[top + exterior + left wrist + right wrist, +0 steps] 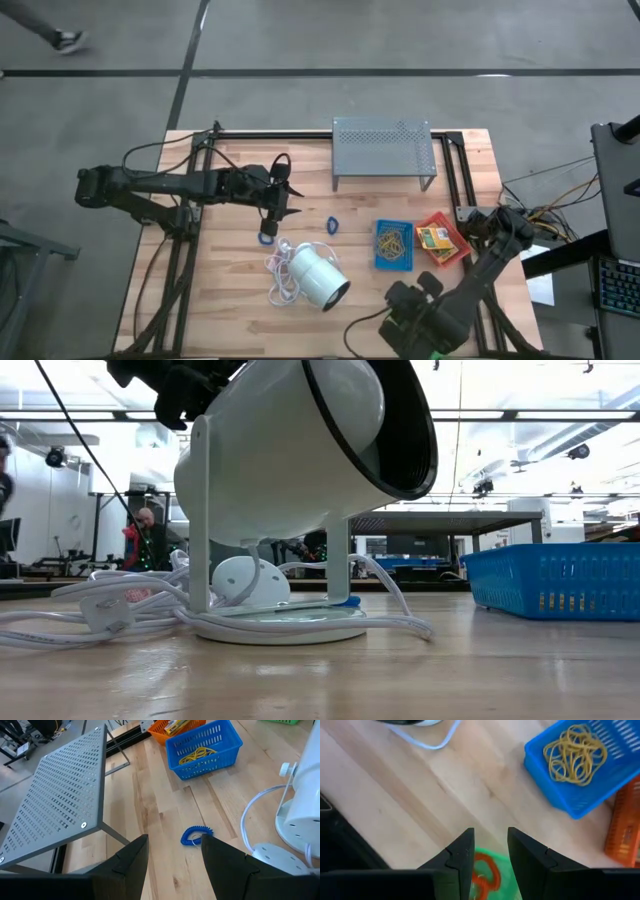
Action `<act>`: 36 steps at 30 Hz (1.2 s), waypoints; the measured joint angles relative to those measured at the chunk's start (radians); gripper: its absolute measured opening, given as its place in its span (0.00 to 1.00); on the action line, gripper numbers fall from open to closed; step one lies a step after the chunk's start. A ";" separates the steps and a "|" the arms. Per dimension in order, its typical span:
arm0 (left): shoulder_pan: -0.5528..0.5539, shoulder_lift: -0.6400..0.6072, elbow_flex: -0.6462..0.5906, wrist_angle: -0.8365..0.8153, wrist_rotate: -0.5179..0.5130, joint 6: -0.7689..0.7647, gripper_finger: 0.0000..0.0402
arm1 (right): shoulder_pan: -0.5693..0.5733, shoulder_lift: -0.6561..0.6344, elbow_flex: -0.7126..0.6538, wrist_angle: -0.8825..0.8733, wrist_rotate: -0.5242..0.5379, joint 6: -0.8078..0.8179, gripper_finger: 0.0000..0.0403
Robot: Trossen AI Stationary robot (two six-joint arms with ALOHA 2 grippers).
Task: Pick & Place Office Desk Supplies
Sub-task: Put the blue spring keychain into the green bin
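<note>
Both dark arms sit high over the table point(240, 310) in the high view. One arm, the left, lies flat near the left edge, and its left gripper point(283, 187) points at the middle. A blue loop point(331, 223) lies just past it. Over at the front right corner, the right arm bends down, with the right gripper point(422, 345) at the front edge. By the right edge sit the blue tray point(393, 244) with tan rubber bands point(389, 239) and the red tray point(442, 240) with a yellow box point(432, 237); its print is too small to read.

Low view: the white lamp point(300, 450) stands big in front.

Left wrist view: the fingers point(125, 862) stand apart, holding nothing.

Right wrist view: the fingers point(457, 855) stand apart over a green tray point(502, 875) with red loops point(486, 871) inside.
</note>
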 joint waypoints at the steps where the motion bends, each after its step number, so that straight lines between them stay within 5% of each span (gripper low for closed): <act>1: 0.000 0.000 0.000 0.000 0.000 0.000 0.46 | -0.005 -0.001 0.001 -0.007 0.002 -0.013 0.28; 8: 0.000 0.000 0.000 -0.004 0.000 0.000 0.46 | -0.069 -0.054 0.011 -0.146 0.041 -0.070 0.27; 17: 0.000 0.000 0.000 -0.017 0.000 0.000 0.46 | -0.241 -0.149 0.011 -0.158 0.252 -0.184 0.25; 25: 0.000 0.000 0.000 -0.022 0.000 0.000 0.46 | -0.437 -0.158 0.011 -0.104 0.280 -0.486 0.23; 36: 0.000 0.000 0.000 -0.020 0.000 0.000 0.46 | -0.622 -0.156 0.011 0.133 0.261 -1.135 0.26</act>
